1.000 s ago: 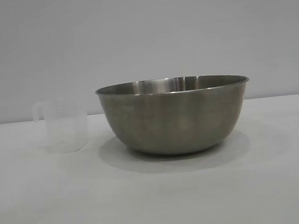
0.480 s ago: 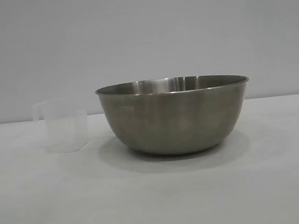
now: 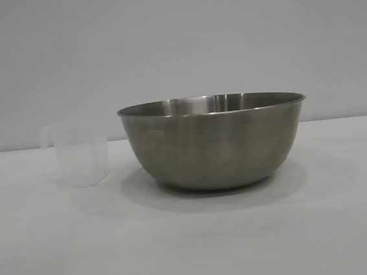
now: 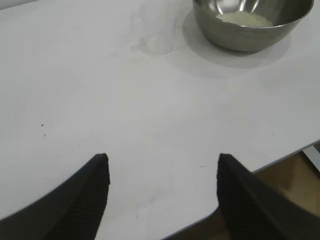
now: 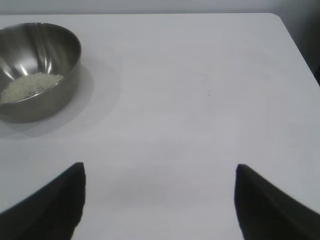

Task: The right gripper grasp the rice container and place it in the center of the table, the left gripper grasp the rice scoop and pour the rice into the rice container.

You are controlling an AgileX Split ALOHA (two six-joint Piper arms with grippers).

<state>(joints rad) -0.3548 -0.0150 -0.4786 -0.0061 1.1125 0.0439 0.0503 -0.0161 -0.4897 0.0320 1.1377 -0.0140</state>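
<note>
Steel is what you see first — the rice container point(image 3: 214, 142) stands mid-table point(image 3: 193, 240) with rice point(image 4: 245, 19) heaped inside. Your rice scoop point(image 3: 78, 154) sits upright just beside it, apart. Left gripper point(image 4: 162, 200) and right gripper point(image 5: 160, 200) hover well back — fingers spread, empty.

The rice container point(image 3: 215, 144) is showing a brushed grey steel, its inside gleaming brighter silver in the wrist views. The rice point(image 4: 245, 19) inside it is lying as an off-white, faintly cream patch. The rice scoop point(image 3: 79, 154) is looking frosted and translucent (nearly melting into the backdrop). The worktop point(image 3: 193, 240) is appearing plain matte white. The left gripper point(image 4: 162, 200) and right gripper point(image 5: 160, 200) are showing black, finely ribbed fingers.
</note>
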